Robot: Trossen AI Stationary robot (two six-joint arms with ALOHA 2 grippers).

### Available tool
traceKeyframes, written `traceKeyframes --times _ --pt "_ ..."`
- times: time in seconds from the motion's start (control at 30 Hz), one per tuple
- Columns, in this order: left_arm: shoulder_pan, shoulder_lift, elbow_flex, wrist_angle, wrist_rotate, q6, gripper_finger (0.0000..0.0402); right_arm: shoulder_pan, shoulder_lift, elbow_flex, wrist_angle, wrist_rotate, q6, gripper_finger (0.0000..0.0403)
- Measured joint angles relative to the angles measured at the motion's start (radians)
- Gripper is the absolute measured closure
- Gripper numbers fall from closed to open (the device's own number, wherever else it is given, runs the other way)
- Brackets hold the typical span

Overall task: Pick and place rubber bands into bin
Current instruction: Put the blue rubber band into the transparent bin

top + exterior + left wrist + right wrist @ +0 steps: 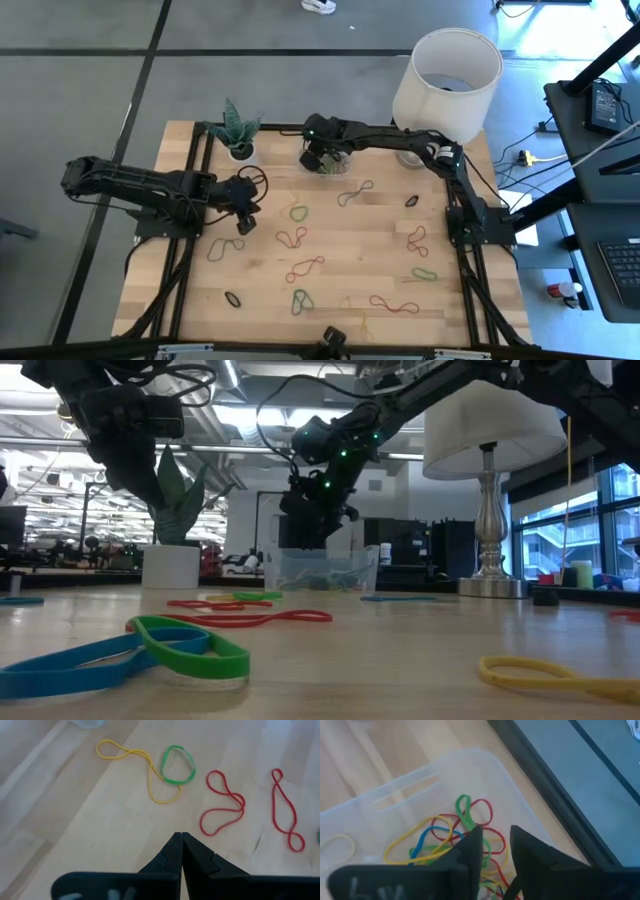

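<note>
**Right fingers over the bin, left fingers short of the loose bands**

The right gripper [495, 847] hangs directly above the bin [420, 780], fingers slightly apart with nothing visibly between them; a tangle of rubber bands [465, 827] lies just below. The right arm reaches long across the far edge of the tabletop [470, 300]. The left gripper [181, 842], fingers pressed together and empty, points toward a yellow band [140, 770] and green band [178, 765] lying just ahead, so the left arm looks nearer the next pick.
</note>
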State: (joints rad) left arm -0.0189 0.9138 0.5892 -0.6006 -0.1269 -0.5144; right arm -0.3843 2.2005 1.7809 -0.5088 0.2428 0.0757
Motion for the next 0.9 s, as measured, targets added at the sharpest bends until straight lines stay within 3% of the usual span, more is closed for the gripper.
traceKeyframes --times 0.13,0.27,0.57,0.9 --pt "0.0 0.0 0.0 0.0 0.02 0.001 0.04 0.005 -0.013 -0.001 -0.034 -0.023 0.079 0.027" --pt "0.0 0.0 0.0 -0.001 0.023 0.002 0.04 0.043 -0.073 -0.001 -0.087 -0.065 0.12 0.0273" --pt "0.002 0.0 0.0 -0.001 0.005 0.053 0.0392 0.225 -0.232 -0.003 -0.311 -0.065 0.207 0.0393" --pt "0.001 0.0 0.001 0.006 -0.026 0.154 0.0281 0.529 -0.398 -0.278 -0.282 -0.024 0.497 0.0398"
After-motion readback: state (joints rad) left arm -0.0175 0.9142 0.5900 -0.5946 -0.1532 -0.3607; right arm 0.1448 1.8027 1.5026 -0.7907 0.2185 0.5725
